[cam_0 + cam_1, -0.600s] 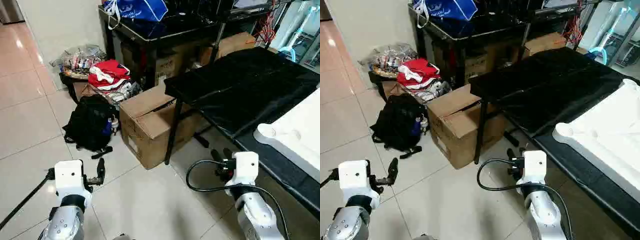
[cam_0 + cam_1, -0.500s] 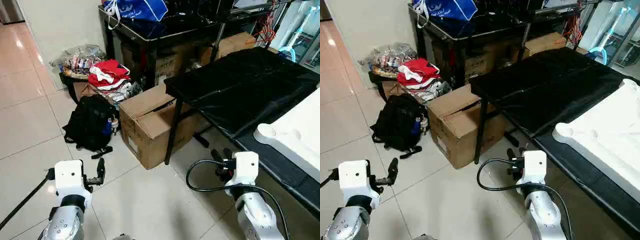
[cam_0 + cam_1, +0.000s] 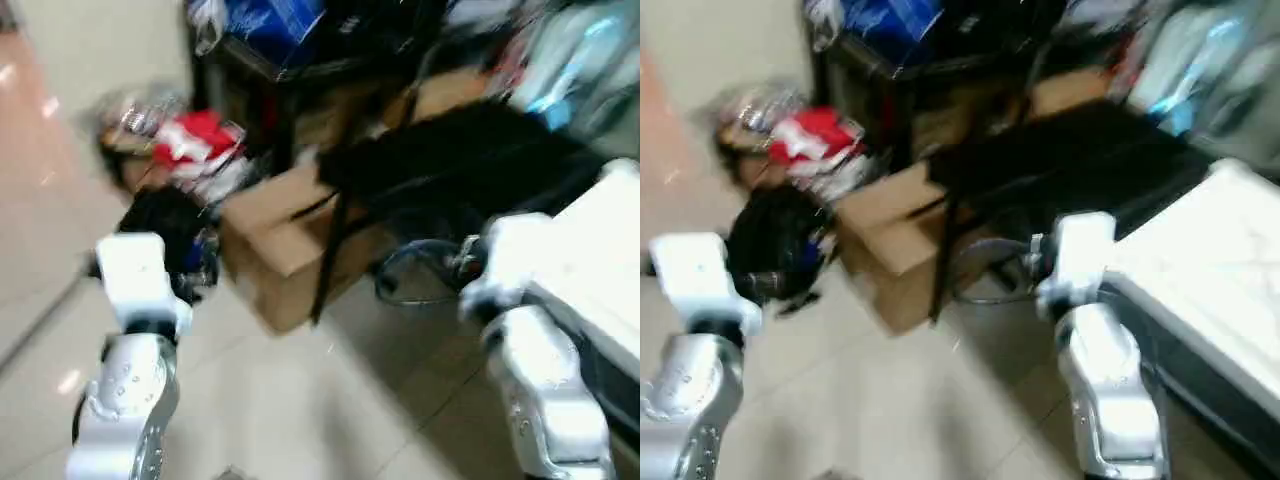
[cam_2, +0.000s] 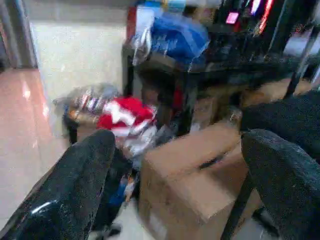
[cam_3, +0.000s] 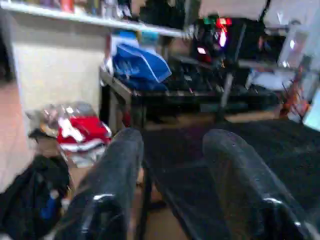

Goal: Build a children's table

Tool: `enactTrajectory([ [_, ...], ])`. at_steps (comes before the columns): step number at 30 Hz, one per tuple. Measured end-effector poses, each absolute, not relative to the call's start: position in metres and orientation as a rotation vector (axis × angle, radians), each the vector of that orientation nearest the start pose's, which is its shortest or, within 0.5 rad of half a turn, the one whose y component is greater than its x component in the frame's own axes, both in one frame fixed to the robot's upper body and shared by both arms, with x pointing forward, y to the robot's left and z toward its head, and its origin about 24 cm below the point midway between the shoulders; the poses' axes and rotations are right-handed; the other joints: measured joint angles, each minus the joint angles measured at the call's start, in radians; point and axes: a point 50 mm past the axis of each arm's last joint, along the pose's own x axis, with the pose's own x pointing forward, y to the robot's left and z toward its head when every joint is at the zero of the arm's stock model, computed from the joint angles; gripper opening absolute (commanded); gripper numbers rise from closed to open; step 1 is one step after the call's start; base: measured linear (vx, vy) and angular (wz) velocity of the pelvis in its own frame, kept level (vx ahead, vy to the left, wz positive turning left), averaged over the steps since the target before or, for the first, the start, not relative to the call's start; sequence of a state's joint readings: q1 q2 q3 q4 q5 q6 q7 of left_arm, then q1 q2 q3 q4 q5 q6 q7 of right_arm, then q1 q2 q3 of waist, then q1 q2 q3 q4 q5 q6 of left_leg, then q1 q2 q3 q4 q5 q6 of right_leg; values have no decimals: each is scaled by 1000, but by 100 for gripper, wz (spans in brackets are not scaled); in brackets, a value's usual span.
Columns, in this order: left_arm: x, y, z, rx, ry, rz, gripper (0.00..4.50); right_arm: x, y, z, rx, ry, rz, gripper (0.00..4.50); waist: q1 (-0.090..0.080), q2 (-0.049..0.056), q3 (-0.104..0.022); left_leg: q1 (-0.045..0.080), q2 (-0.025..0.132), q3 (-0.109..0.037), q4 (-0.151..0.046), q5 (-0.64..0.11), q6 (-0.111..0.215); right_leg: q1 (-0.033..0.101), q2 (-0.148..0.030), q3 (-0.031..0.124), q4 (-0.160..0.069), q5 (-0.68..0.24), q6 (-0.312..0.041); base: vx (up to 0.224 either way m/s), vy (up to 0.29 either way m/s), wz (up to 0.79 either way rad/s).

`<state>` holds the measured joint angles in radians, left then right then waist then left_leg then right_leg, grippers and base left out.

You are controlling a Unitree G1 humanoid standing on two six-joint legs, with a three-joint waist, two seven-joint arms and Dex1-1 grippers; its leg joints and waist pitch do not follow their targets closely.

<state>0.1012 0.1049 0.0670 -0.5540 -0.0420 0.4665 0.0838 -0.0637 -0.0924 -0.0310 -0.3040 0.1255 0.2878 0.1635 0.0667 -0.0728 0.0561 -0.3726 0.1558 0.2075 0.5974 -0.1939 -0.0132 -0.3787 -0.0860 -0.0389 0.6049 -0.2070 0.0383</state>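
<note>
On the black-draped worktop (image 3: 470, 160) at the robot's right, the white tabletop (image 3: 1230, 250) of the children's table is seen lying flat, with one edge near the worktop's front side; whether its ribbed underside faces up cannot be told through the blur. No leg is seen fitted to it, and no tube legs can be made out anywhere, so the assembly is judged to be at its very beginning, with every leg still to be found, picked up and seated in a corner socket. Both silver forearms are held out in front of the robot above the tiled floor (image 3: 300, 400), well clear of the tabletop. The left gripper (image 4: 175, 185) has its jaws spread nearly as wide as they go, and nothing is held between them; past its fingers (image 4: 75, 185) a cardboard box (image 4: 195, 175), a heap of red and white cloth (image 4: 125, 117) and a blue bag (image 4: 177, 35) on a dark shelf unit are seen. The right gripper (image 5: 172, 190) has its jaws about half open, and nothing is gripped there either; the worktop's black cover lies beyond it. A black backpack (image 3: 160, 215) rests on the floor beside the box. A turn toward the tabletop is judged to be needed before any part can be reached.
</note>
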Motion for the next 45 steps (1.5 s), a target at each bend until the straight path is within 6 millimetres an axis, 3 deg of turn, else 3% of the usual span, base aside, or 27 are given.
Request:
enactTrajectory([
  [1, 223, 186, 103, 80, 18, 154, 450, 260, -154, 100, 20, -67, 188, 263, -4, -4, 3, -3, 0, -1, 0, 0, 0, -2, 0, 0, -1, 0, 0, 0, 0, 0],
  [3, 224, 187, 104, 75, 32, 160, 450, 260, -156, 99, 12, -50, 192, 277, -5, -1, 7, -15, 0, -1, 1, 0, 0, -5, 1, 0, -4, 10, -1, 0, 0, 0],
  [10, 227, 181, 109, 74, 47, 133, 450, 262, -158, 105, 8, -46, 186, 336, -5, 0, 8, -15, 0, -2, 1, 1, 0, -4, 2, 0, -5, 13, -3, 0, 0, 0],
  [12, 226, 180, 108, 67, 52, 131, 450, 262, -159, 104, 6, -36, 186, 343, 6, 1, 9, -9, 14, 22, 6, -1, -5, -20, 26, 37, -9, 14, 1, -12, 2, -14],
  [13, 226, 180, 108, 67, 53, 132, 450, 262, -159, 104, 5, -36, 185, 368, 10, 2, 10, -9, 17, 28, 7, -3, -8, -27, 36, 54, -9, 15, 2, -23, 8, -50],
  [15, 226, 180, 108, 64, 53, 129, 450, 260, -161, 103, -6, -24, 181, 376, 11, 1, 9, -9, 19, 33, 13, -9, -14, -42, 52, 81, -9, 21, 5, -15, 13, -50],
  [18, 227, 177, 107, 60, 55, 113, 450, 256, -169, 103, -24, -14, 158, 400, 2, 0, 8, -10, 23, 39, 29, -27, -17, -61, 70, 106, -10, 38, 7, -7, 12, -50],
  [20, 229, 174, 105, 59, 60, 106, 450, 253, -174, 100, -28, 0, 135, 410, -11, 0, 8, -10, 25, 39, 41, -41, -20, -72, 80, 114, -10, 43, 7, -7, 25, -53],
  [22, 233, 171, 105, 61, 57, 101, 450, 252, -175, 99, -34, 12, 122, 442, -24, 0, 8, -9, 26, 38, 51, -55, -16, -80, 83, 114, -13, 46, 8, -5, 37, -53],
  [24, 235, 167, 106, 64, 42, 83, 450, 251, -175, 103, -40, -2, 115, 448, -38, 2, 7, -9, 32, 40, 63, -69, -18, -91, 83, 113, -15, 49, 9, -3, 38, -52],
  [27, 236, 160, 106, 64, 20, 58, 450, 249, -178, 106, -53, -13, 101, 448, -53, 0, 5, -7, 34, 42, 76, -88, -20, -97, 84, 111, -25, 72, 6, 21, 38, -52],
  [29, 237, 157, 107, 42, -7, 63, 450, 245, -180, 105, -60, -3, 94, 448, -64, 0, 4, -2, 36, 50, 80, -97, -22, -108, 85, 111, -29, 75, 5, -3, 29, -40],
  [34, 239, 157, 107, 8, -69, 116, 450, 244, -185, 103, -85, 16, 66, 448, -83, -1, 3, 16, 44, 51, 97, -128, -28, -115, 96, 109, -30, 75, 4, 21, 21, -42],
  [36, 239, 157, 106, 0, -91, 128, 450, 244, -186, 102, -86, 20, 58, 448, -89, -5, 0, 23, 51, 62, 103, -138, -26, -124, 98, 106, -29, 82, -7, 27, 11, -44],
  [39, 239, 158, 106, 25, -97, 141, 450, 243, -187, 102, -95, 22, 49, 448, -92, -14, -7, 27, 49, 65, 106, -151, -30, -126, 107, 115, -29, 97, -19, 58, 6, -43],
  [41, 239, 158, 102, 20, -55, 97, 450, 244, -187, 103, -105, 15, 40, 448, -92, -16, -10, 40, 49, 63, 108, -165, -29, -125, 128, 139, -29, 102, -23, 49, -11, -38],
  [43, 236, 159, 100, 53, -49, 64, 450, 244, -187, 104, -107, 6, 20, 448, -96, -16, -10, 44, 49, 59, 109, -173, -32, -128, 135, 141, -29, 103, -25, 53, -5, -34],
  [45, 231, 160, 95, 64, -45, 38, 450, 246, -186, 107, -96, -6, 6, 448, -106, -16, -10, 55, 51, 61, 108, -183, -34, -129, 135, 134, -29, 107, -32, 56, -3, -31],
])
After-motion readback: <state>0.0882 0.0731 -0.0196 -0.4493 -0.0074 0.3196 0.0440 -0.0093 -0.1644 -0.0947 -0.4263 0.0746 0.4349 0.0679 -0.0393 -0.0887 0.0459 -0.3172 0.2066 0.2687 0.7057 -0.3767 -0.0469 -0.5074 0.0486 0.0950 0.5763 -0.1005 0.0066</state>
